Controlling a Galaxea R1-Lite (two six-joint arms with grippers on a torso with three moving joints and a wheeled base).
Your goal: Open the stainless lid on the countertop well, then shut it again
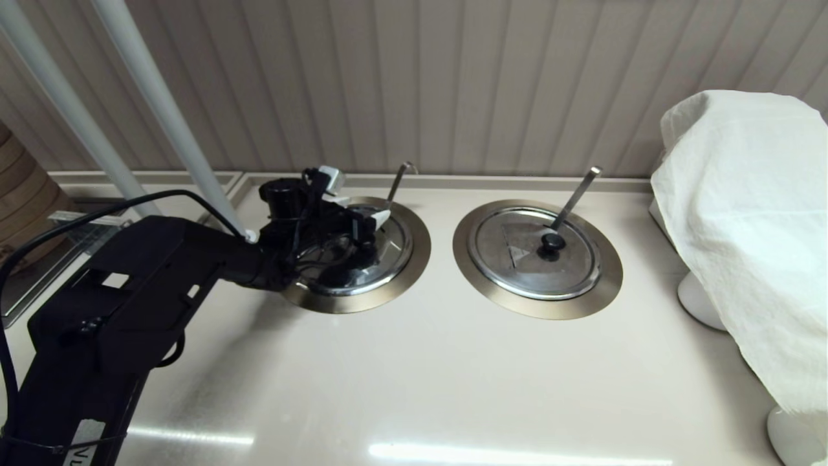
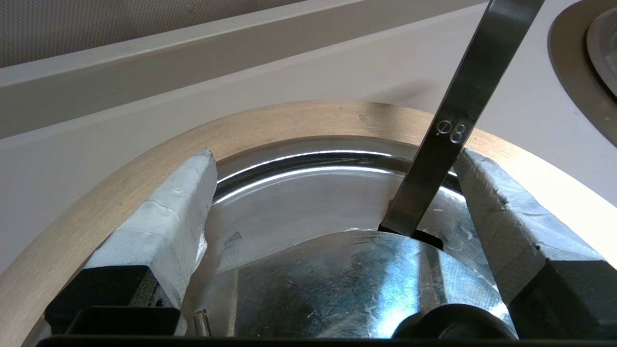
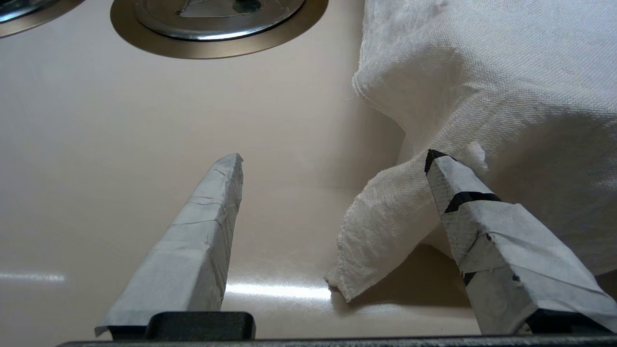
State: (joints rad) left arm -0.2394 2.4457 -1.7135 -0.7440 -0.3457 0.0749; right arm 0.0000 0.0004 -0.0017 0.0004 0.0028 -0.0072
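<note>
The stainless lid [image 1: 396,247] lies in the left countertop well, rimmed by a bronze-grey ring [image 1: 417,259]. The thin hook-tipped ladle handle [image 1: 398,181] rises from a notch at its far side. My left gripper [image 1: 365,223] hangs low over this lid, open and holding nothing. In the left wrist view the lid [image 2: 308,202] fills the space between the taped fingers [image 2: 178,212]. The black knob [image 2: 458,323] sits near the gripper's base, and the ladle handle [image 2: 453,130] passes just beside one finger. My right gripper [image 3: 333,156] is open over bare countertop, outside the head view.
The twin lid [image 1: 517,259] with the flat-tipped handle [image 1: 576,193] sits in its ring [image 1: 605,278] to the right. A white cloth [image 1: 744,213] covers something at the far right and hangs near my right gripper. White poles [image 1: 162,110] stand at the back left.
</note>
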